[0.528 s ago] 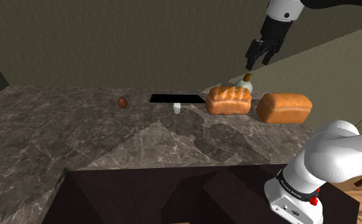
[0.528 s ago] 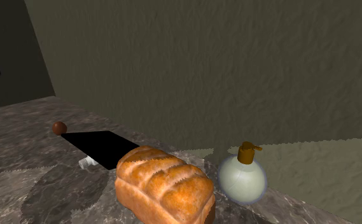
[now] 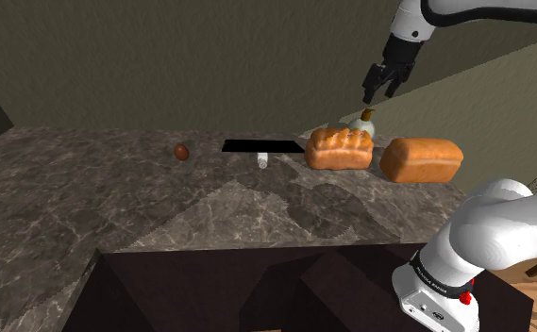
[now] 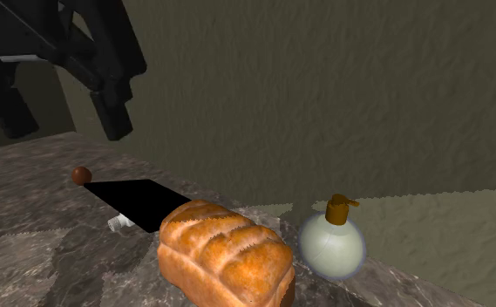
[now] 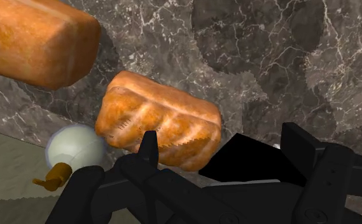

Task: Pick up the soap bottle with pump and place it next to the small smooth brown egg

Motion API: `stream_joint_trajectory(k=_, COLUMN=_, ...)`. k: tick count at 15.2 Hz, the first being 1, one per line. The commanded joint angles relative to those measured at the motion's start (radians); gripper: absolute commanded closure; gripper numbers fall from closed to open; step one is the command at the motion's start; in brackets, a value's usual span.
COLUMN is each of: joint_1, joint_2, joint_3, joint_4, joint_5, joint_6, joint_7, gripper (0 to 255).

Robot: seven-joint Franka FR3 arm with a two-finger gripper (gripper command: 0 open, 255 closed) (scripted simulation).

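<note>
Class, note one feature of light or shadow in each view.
Shoulder view: dim, with blotchy shadows on the counter in front of the ridged loaf. Second exterior view: a lighter, jagged-edged band crosses the wall behind the soap bottle. Wrist view: saw-toothed shadow edges on the counter beyond that loaf.

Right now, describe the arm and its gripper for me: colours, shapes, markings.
The white arm is built of smooth, rounded, glossy links with dark joints between them. Near its foot runs a black band with small white lettering, and beside it a red dot. The all-black two-finger gripper is blocky and angular, with flat, square-ended fingers.
</note>
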Motion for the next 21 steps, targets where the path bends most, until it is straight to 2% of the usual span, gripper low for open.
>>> stream_joint_trajectory(k=1, joint_1=-0.011, joint_2=0.038, joint_3=-0.042, joint_4=-0.003, joint_5=-0.013, joint_6=0.047, joint_7=-0.035, gripper=0)
stream_joint_trajectory(k=7, joint_1=-0.032, joint_2=0.18, joint_3=-0.164, joint_4=0.032, joint_5=-0.024, joint_6=0.165, joint_7=-0.138, gripper=0)
stream_joint_trajectory(k=12, joint_1=-0.039, joint_2=0.324, joint_3=-0.265, joint_4=0.093, joint_5=0.003, joint_6=0.253, joint_7=-0.236, gripper=0)
stream_joint_trajectory(k=17, joint_1=-0.042, joint_2=0.493, joint_3=-0.362, joint_4=0.184, joint_5=0.076, joint_6=0.323, joint_7=-0.352, gripper=0)
stream_joint_trajectory(k=21, joint_1=-0.056, joint_2=0.648, joint_3=-0.427, joint_4=0.279, joint_5=0.175, joint_6=0.358, joint_7=-0.462, gripper=0)
